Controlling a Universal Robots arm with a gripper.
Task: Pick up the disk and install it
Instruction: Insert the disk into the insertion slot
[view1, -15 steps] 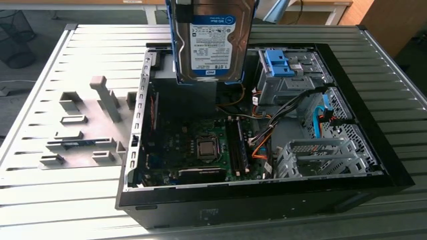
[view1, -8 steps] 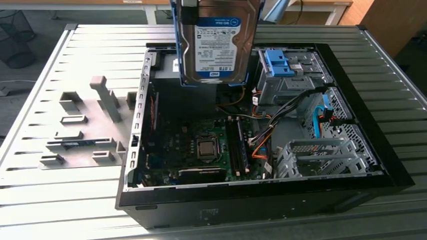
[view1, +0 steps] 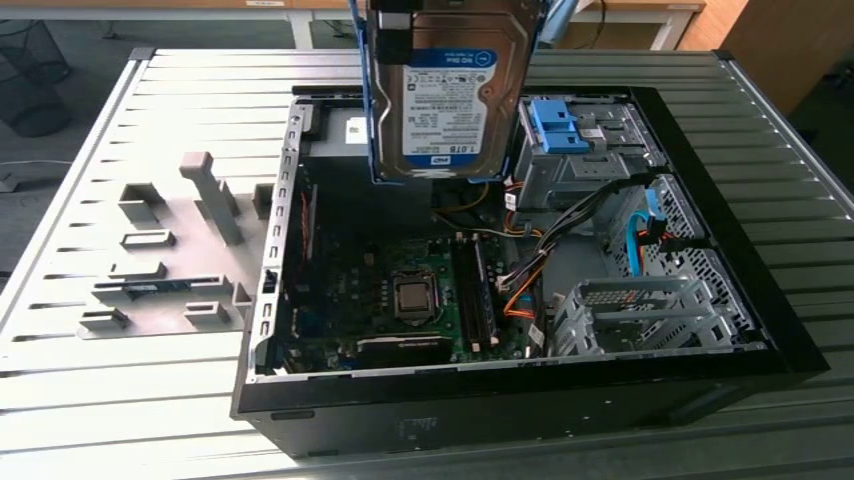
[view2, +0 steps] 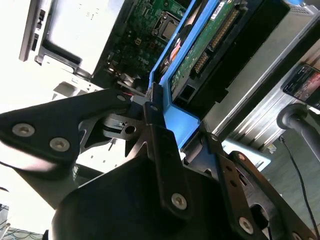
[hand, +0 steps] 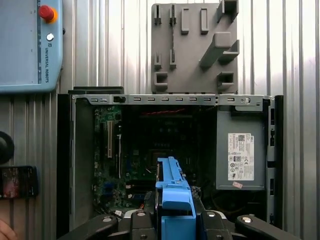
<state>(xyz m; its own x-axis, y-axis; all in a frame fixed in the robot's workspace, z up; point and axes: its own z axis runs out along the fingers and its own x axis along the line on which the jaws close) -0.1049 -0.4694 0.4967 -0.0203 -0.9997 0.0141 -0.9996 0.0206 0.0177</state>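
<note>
The disk (view1: 447, 90), a silver hard drive with a white-and-blue label in a blue plastic frame, hangs upright in the air above the open computer case (view1: 747, 250). Its lower edge is over the back part of the case, beside the drive bay with a blue clip (view1: 561, 125). My gripper (view2: 182, 130) is shut on the blue frame's end, one black finger (view2: 155, 125) on each side. In the second wrist view the disk's green circuit board (view2: 200, 50) faces the camera. In the first wrist view the blue frame (hand: 172, 185) stands between the fingers over the motherboard (hand: 145, 160).
An empty metal drive cage (view1: 627, 310), cables and a motherboard (view1: 400, 290) lie inside the case. A grey box with a white sticker (hand: 240, 150) sits in one corner. A grey fixture plate (view1: 174, 250) lies on the slatted table at the exterior view's left. A teach pendant (hand: 30, 45) rests beside the case.
</note>
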